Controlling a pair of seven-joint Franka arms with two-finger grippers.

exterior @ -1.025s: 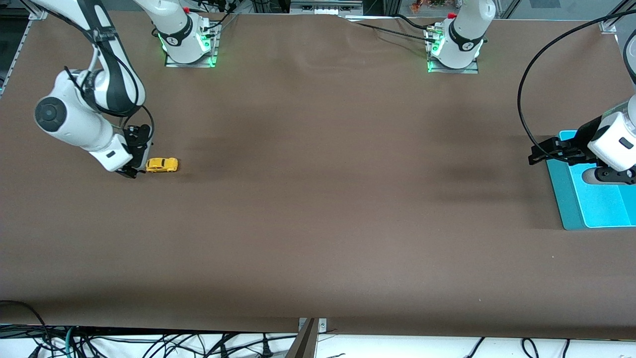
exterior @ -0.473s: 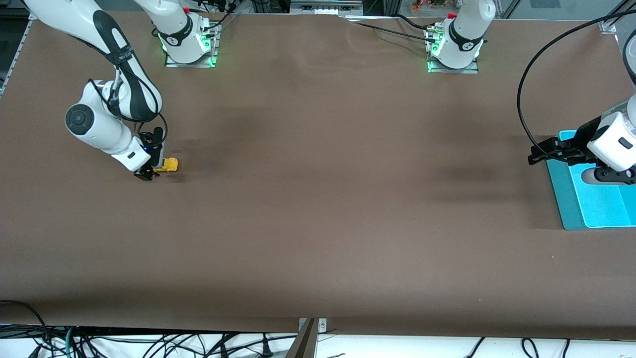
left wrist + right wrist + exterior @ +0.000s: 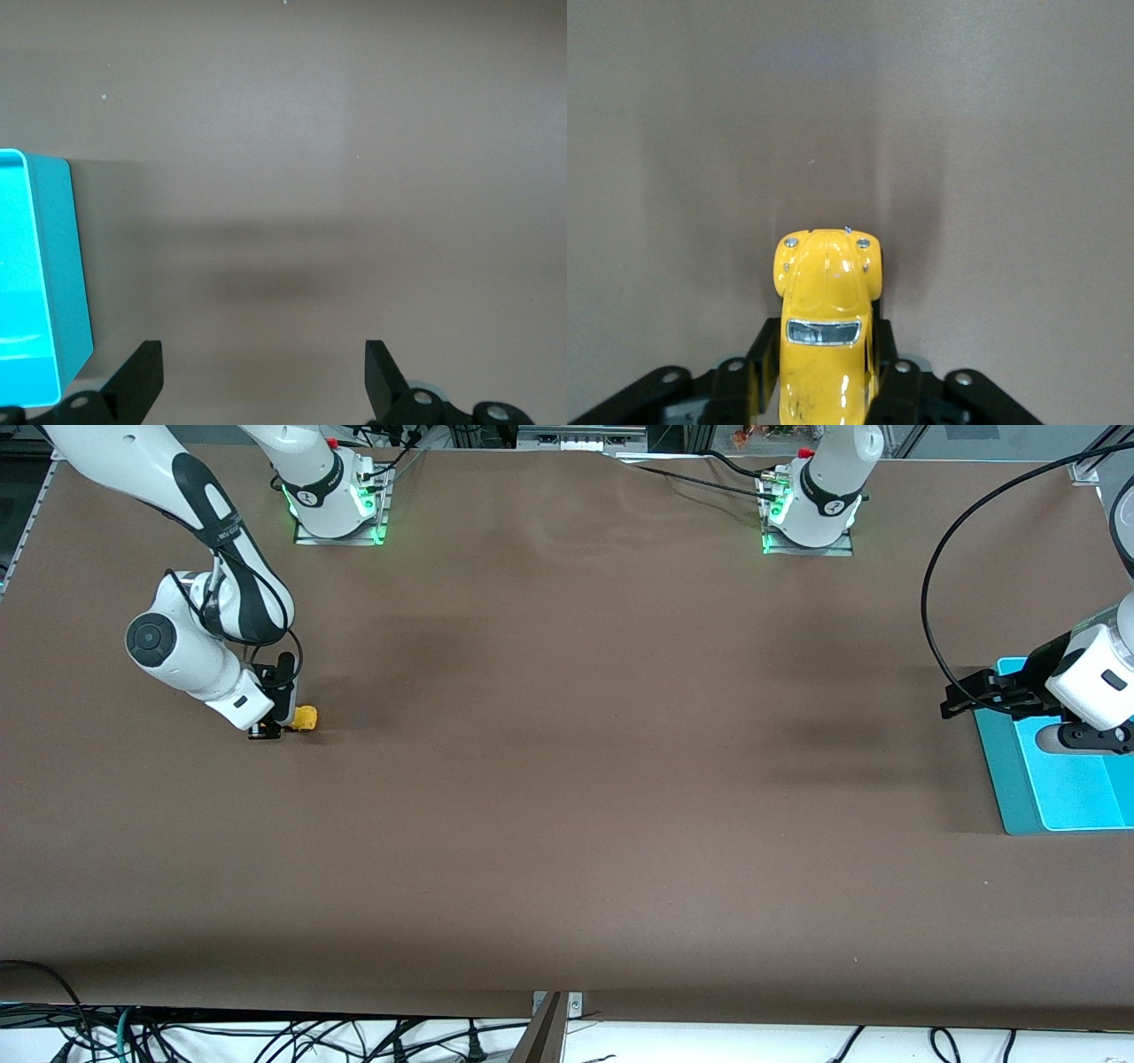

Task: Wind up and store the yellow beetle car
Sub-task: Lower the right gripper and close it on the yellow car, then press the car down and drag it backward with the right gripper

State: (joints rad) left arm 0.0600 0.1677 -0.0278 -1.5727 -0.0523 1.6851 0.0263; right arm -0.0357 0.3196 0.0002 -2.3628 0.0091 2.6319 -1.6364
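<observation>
The right gripper (image 3: pixel 277 728) has closed its jaws around the yellow beetle car (image 3: pixel 306 717).

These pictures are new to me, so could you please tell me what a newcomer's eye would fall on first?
The yellow beetle car stands out first, bright against the brown table at the right arm's end, with the right gripper shut on its sides. Next comes the turquoise tray at the left arm's end of the table. The left gripper hangs open over the table beside the tray's edge, and that arm waits.
</observation>
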